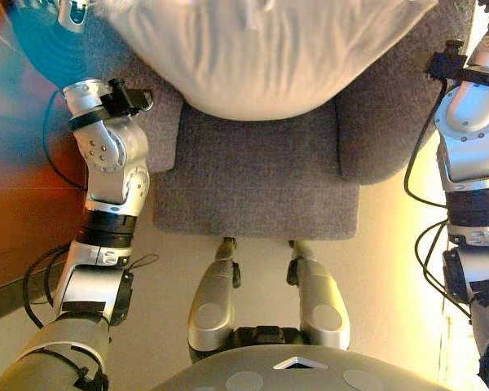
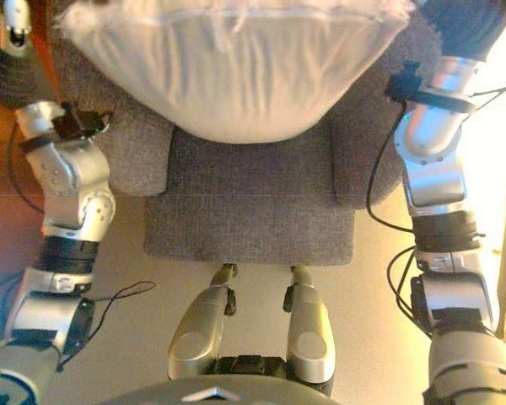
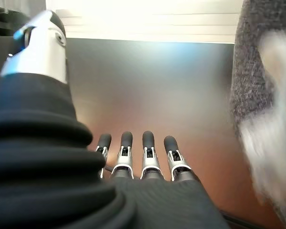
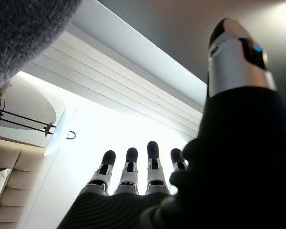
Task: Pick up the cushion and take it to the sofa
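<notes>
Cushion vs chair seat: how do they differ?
The cushion is white, smooth and bulging; the chair seat is dark grey, coarse-woven and flat. The cushion is in mid-air above the chair; the seat's front part is bare. Both are fabric. Neither hand touches them.

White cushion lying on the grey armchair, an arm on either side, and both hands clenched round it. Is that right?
Not quite. The white cushion is in mid-air above the grey armchair, an arm either side, but neither hand grips it: each wrist view shows the left hand and right hand with fingers straight, holding nothing.
</notes>
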Available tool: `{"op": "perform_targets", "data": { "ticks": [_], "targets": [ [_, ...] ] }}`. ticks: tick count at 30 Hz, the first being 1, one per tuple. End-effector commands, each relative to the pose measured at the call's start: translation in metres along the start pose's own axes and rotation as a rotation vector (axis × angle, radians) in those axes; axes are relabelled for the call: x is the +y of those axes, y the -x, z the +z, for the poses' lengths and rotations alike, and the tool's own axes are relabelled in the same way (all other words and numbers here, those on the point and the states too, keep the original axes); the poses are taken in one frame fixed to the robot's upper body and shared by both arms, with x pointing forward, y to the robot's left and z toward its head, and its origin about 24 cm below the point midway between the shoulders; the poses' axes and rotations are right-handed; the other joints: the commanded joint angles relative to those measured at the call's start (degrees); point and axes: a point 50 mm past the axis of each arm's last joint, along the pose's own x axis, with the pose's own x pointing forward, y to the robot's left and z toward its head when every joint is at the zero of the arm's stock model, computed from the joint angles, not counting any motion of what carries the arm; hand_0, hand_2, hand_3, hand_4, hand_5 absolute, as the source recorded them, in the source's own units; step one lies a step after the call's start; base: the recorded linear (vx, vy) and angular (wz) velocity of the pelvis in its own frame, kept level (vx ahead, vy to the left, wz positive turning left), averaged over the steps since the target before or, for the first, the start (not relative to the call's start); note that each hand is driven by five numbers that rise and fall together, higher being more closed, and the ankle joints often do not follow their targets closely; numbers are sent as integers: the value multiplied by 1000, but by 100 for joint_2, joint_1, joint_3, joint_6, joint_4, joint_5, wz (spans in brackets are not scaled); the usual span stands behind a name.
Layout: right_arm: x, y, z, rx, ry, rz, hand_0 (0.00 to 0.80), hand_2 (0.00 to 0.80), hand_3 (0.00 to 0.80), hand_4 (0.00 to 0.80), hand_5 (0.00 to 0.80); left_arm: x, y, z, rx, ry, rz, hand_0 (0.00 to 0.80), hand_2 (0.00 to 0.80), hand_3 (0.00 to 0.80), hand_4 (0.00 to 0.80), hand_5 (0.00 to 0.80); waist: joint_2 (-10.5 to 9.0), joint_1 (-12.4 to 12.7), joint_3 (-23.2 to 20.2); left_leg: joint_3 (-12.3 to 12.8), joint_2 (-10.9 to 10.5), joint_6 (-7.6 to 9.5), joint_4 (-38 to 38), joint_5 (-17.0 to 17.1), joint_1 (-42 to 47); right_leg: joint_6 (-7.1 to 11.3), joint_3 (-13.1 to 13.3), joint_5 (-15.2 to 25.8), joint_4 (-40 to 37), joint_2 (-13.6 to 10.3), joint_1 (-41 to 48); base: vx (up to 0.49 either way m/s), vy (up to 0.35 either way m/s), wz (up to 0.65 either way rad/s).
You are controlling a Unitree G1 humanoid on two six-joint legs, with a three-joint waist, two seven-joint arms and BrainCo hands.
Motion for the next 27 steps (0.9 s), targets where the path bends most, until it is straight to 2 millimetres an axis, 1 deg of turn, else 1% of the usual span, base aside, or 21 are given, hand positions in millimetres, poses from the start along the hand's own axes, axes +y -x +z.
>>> {"op": "perform_targets", "data": {
  "ticks": [1,9,11,14,18,19,20,21,23,24,25,26,27],
  "targets": [
    [-3,0,16,-114,-17,32,0,0,0,0,0,0,2,6,-51,-51,-73,0,0,0,0,0,-149,93,-791,13,-254,86,528,-904,-125,499,61,-805,656,-372,-273,21,31,0],
    [-4,4,13,-113,6,21,0,0,0,0,0,3,5,2,-15,-51,-69,0,0,0,0,0,-120,103,-803,34,-265,91,476,-895,-70,510,23,-783,608,-405,-216,6,19,0],
    [-7,4,10,-103,20,20,0,0,0,0,0,6,6,-2,20,-53,-63,0,0,0,0,0,-120,102,-805,37,-271,95,470,-894,-54,511,16,-779,607,-410,-204,0,0,0],
    [-10,6,0,-46,71,48,0,0,0,0,0,16,15,-16,124,-76,-39,0,0,0,0,0,-119,96,-861,66,-268,87,481,-907,3,525,-4,-790,624,-426,-154,31,40,0],
    [-19,21,-26,105,142,89,0,0,0,0,0,40,35,-42,318,-121,14,0,0,0,0,0,-138,68,-978,95,-269,85,518,-946,94,544,0,-821,649,-434,-61,75,39,0],
    [-24,29,-36,172,171,107,0,0,0,0,0,49,44,-48,372,-132,37,0,0,0,0,0,-142,54,-1001,101,-269,87,532,-952,115,548,6,-822,655,-434,-35,74,39,2],
    [-29,39,-45,247,154,112,0,0,0,0,0,57,54,-53,427,-135,66,0,0,0,0,0,-144,52,-1026,104,-269,94,535,-954,134,548,3,-821,653,-436,-12,76,42,3],
    [-36,56,-55,327,146,118,0,0,0,0,0,67,68,-56,476,-157,97,0,0,0,0,0,-143,43,-1036,115,-263,98,543,-962,154,548,7,-828,658,-437,10,73,40,1],
    [-58,98,-74,464,230,131,0,0,0,0,0,95,104,-59,586,-177,185,0,0,0,0,0,-151,36,-1058,129,-259,119,542,-972,222,542,17,-822,638,-427,91,68,33,2],
    [-73,120,-80,549,222,117,0,0,0,0,0,110,125,-59,649,-184,243,0,0,0,0,0,-145,43,-1059,136,-249,131,537,-974,262,533,11,-823,628,-423,143,53,24,1],
    [-85,143,-84,639,217,98,0,0,0,0,0,123,144,-56,692,-226,283,0,0,0,0,0,-154,46,-1054,151,-241,142,550,-979,290,524,2,-827,625,-420,190,46,17,0],
    [-96,164,-88,709,257,97,0,0,0,0,0,135,159,-51,725,-267,317,0,0,0,0,0,-169,42,-1054,176,-230,148,563,-984,328,517,1,-824,619,-417,239,47,8,-2],
    [-108,180,-92,780,278,77,0,0,0,0,0,149,173,-48,765,-295,368,0,0,0,0,0,-182,43,-1067,199,-217,144,564,-982,358,509,-11,-814,597,-408,292,48,6,1]
  ]
}}
